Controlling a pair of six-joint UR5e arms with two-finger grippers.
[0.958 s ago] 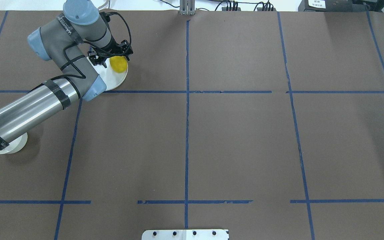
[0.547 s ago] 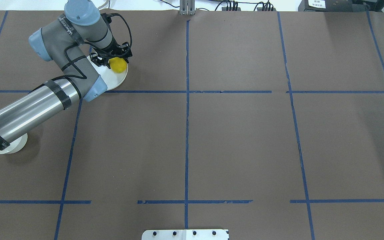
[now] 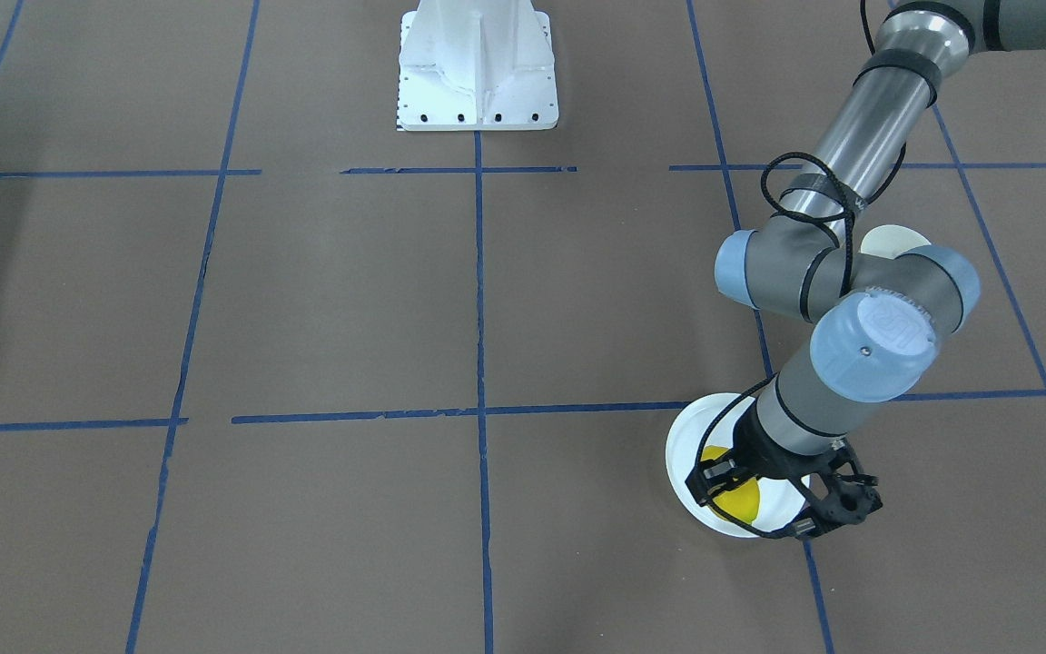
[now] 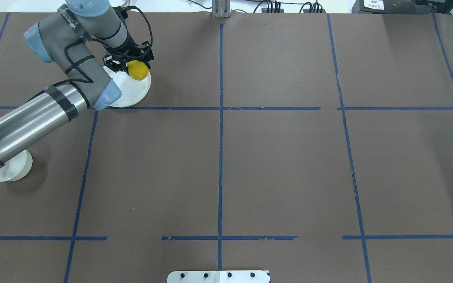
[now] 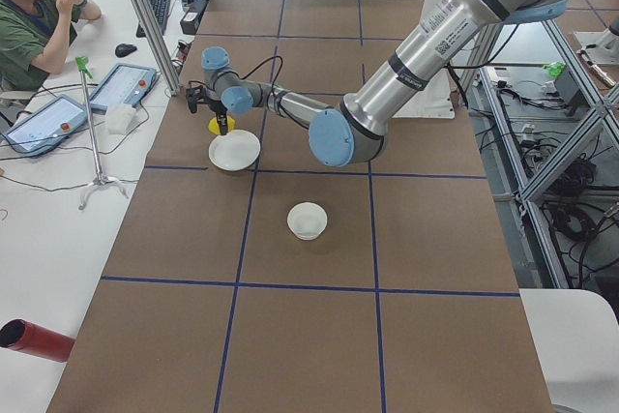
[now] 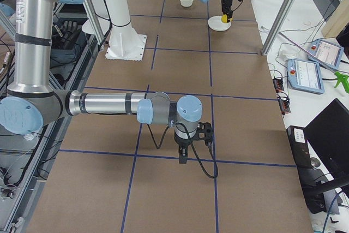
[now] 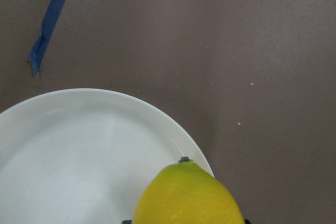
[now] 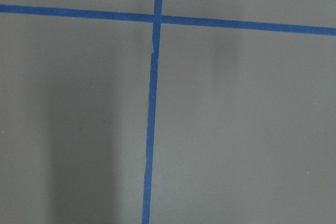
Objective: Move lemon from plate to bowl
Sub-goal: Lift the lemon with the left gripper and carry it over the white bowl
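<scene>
My left gripper (image 4: pixel 131 65) is shut on the yellow lemon (image 4: pixel 138 70) and holds it just above the far rim of the flat white plate (image 4: pixel 132 93). The left wrist view shows the lemon (image 7: pixel 187 196) with its greenish tip over the plate's edge (image 7: pixel 79 150). In the front view the lemon (image 3: pixel 734 499) sits under the gripper (image 3: pixel 734 483) over the plate (image 3: pixel 692 443). The small white bowl (image 4: pixel 9 168) stands on the table near my left side, partly under the left arm. My right gripper (image 6: pixel 183 159) shows only in the right side view; it is open.
The brown table (image 4: pixel 281 165) carries a grid of blue tape lines. The white robot base (image 3: pixel 478 68) stands at the table's near edge. The right wrist view shows only bare table and tape (image 8: pixel 152 103). An operator (image 5: pixel 34 16) sits beyond the table's far side.
The left gripper has closed on the lemon and risen with it off the plate; the left arm's elbow and wrist have shifted up and back. The bowl shows more.
</scene>
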